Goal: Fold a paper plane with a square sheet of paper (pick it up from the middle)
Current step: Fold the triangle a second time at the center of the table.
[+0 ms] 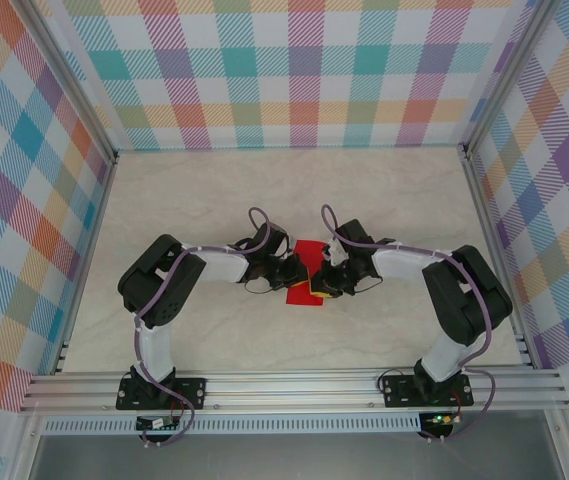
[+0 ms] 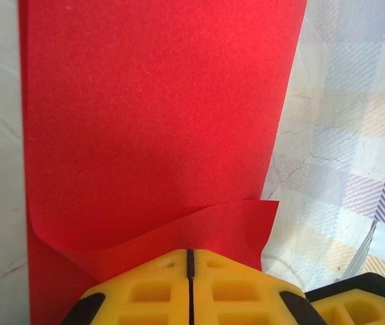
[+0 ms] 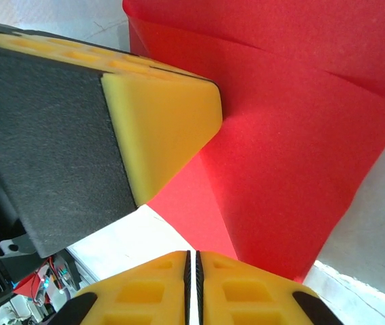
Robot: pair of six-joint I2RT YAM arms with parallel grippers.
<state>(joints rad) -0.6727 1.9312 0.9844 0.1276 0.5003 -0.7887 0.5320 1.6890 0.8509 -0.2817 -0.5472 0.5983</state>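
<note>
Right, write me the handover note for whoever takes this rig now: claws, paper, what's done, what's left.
Left claw: shut, pinching an edge of the square sheet of thin bright red paper.
Right claw: slightly open. The sheet runs down behind its tips, but it is not pinched.
Paper: mid-table between both claws, over the pale marbled tabletop, with one edge curled over in a loose flap.
Done: sheet picked up, and at most a first fold begun.
Left: crease that fold, then make all the later folds. There is no dart shape yet.
</note>
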